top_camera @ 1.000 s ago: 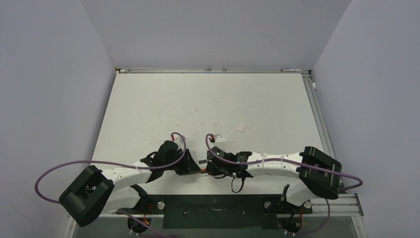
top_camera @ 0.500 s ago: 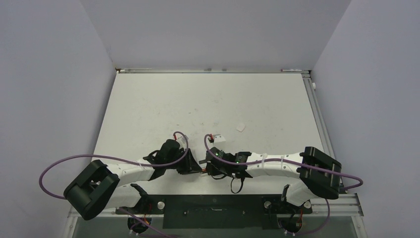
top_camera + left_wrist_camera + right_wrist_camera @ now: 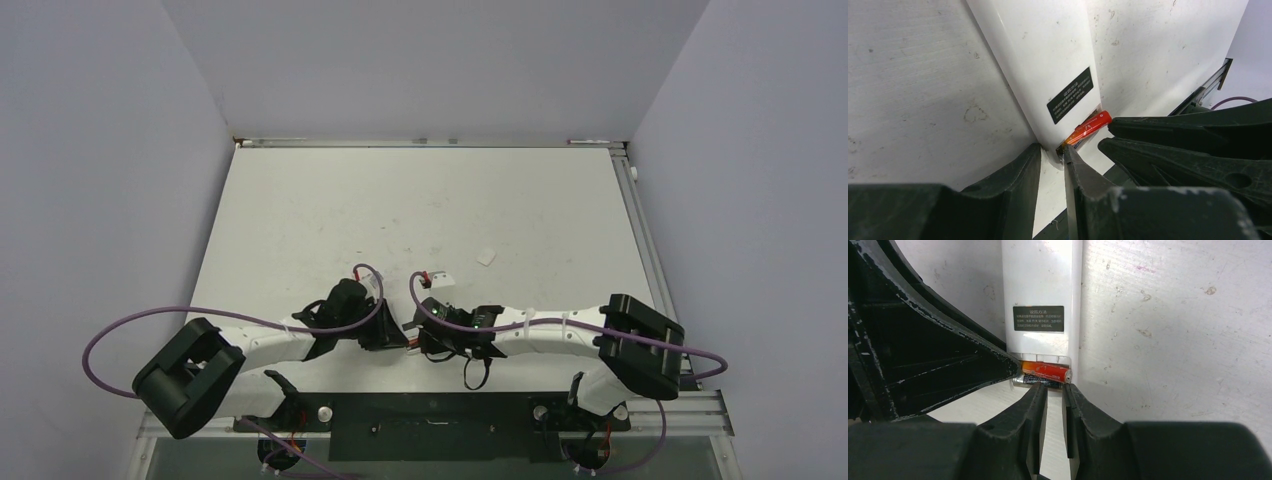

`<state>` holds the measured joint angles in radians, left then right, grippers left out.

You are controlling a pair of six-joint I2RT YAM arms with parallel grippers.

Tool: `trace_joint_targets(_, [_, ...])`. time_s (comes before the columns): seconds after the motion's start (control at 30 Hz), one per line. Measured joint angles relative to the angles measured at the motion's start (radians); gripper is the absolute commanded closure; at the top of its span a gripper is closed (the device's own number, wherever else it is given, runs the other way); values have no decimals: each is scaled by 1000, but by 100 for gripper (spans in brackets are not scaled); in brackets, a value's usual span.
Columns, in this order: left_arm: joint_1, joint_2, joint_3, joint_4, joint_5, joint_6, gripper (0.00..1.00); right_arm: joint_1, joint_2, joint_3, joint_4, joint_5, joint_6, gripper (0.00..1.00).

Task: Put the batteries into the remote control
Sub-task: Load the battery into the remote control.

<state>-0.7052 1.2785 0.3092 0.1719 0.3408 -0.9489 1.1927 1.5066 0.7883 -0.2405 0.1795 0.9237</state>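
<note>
My left gripper has edged rightward, jaws narrowed about the remote control's lower end; whether it is clamped I cannot tell. My right gripper has eased to a slit and holds nothing. The battery, frame centre, lies askew in the bay, so seating remains.

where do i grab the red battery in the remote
Probably the middle of the slim red cylindrical battery, pinched across its sides from above: it lies crosswise in the open end of the white rectangular remote control, and the left gripper crowds one end.
</note>
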Motion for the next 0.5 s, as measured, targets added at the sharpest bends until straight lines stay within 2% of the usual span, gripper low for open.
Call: trace_joint_targets(0.5, [-6, 13, 12, -2, 0, 10, 78, -1, 16, 50, -40, 34, -37, 80])
